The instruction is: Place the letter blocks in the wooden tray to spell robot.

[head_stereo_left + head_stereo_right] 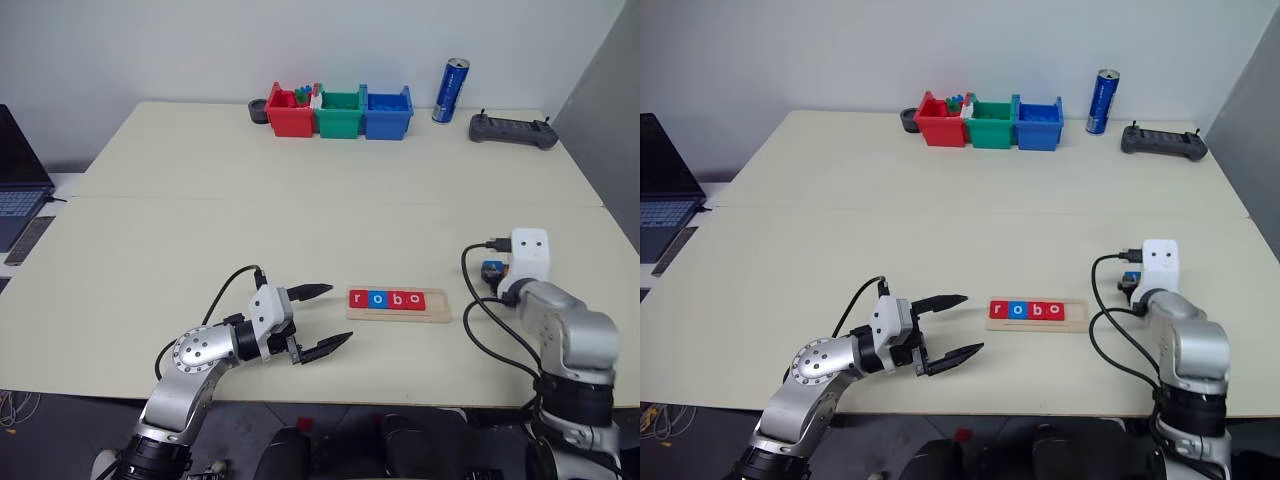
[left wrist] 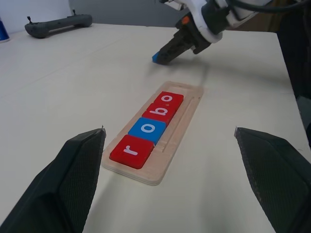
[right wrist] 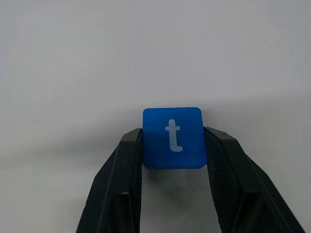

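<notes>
Blue "t" block [image 3: 172, 138] is clamped between the right gripper [image 3: 172, 145] jaws, clear of the wooden tray [image 2: 160, 141]. Tray holds four tiles reading "robo" [image 2: 148, 130]; its last slot, nearest the right jaws, is free. Left gripper [image 1: 322, 320] jaws spread wide, empty, flanking the tray's "r" end. Remaining: seat the "t".
</notes>
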